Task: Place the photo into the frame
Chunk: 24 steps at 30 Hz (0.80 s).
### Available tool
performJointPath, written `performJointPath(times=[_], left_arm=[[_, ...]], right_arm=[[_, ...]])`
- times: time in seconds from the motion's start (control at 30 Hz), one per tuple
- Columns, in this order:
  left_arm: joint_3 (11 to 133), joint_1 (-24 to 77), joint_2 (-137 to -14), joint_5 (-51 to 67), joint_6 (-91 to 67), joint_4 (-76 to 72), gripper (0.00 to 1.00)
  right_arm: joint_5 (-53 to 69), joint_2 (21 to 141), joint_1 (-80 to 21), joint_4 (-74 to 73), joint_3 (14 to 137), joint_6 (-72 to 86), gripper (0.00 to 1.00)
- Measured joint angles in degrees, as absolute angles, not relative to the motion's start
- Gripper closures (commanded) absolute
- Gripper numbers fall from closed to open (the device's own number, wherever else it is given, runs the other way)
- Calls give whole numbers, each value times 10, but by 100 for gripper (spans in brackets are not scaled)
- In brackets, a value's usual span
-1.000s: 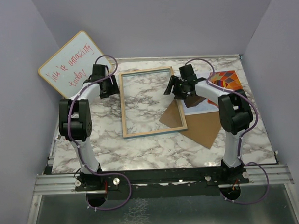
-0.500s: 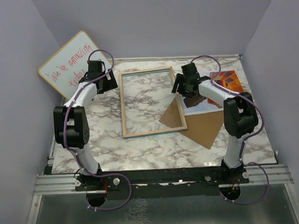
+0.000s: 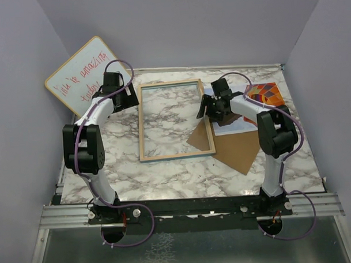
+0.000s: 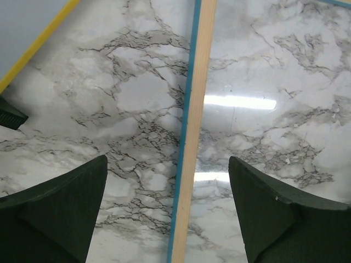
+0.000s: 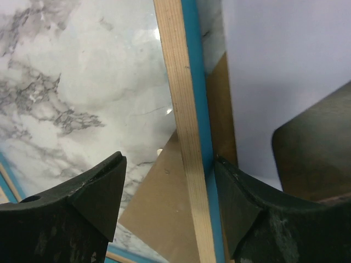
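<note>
Frame (image 3: 176, 157) flat, wood back up, mid table (image 3: 165, 181). Left gripper (image 4: 167, 160) jaws apart, straddling left rail, gaps both sides. Right gripper (image 5: 170, 159) apart astride right rail. Photo (image 3: 265, 94) toward far right corner, just beside frame.

Frame (image 3: 175, 120) on table (image 3: 165, 178), left gripper (image 3: 131, 101) and right gripper (image 3: 204, 107) flanking it — photo (image 3: 261, 97) right

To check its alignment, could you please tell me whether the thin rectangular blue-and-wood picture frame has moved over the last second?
Yes. The picture frame has swung its near end slightly left, away from the brown backing board.
</note>
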<state>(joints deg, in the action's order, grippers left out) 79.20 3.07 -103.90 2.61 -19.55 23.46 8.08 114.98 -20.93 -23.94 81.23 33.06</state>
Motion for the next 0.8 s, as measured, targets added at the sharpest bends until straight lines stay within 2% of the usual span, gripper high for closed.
performJointPath(times=[0.33, 0.53, 0.67, 0.8], left_arm=[[792, 31, -1050, 63, -207, 236, 12], [793, 36, -1049, 95, -206, 234, 12], [798, 51, -1045, 116, -207, 231, 12], [820, 104, -1044, 133, -212, 211, 12]], right_arm=[[185, 1150, -209, -204, 795, 315, 32], [131, 1135, -205, -209, 790, 332, 32], [86, 1060, -175, -208, 747, 347, 32], [38, 969, -101, -199, 695, 372, 33]])
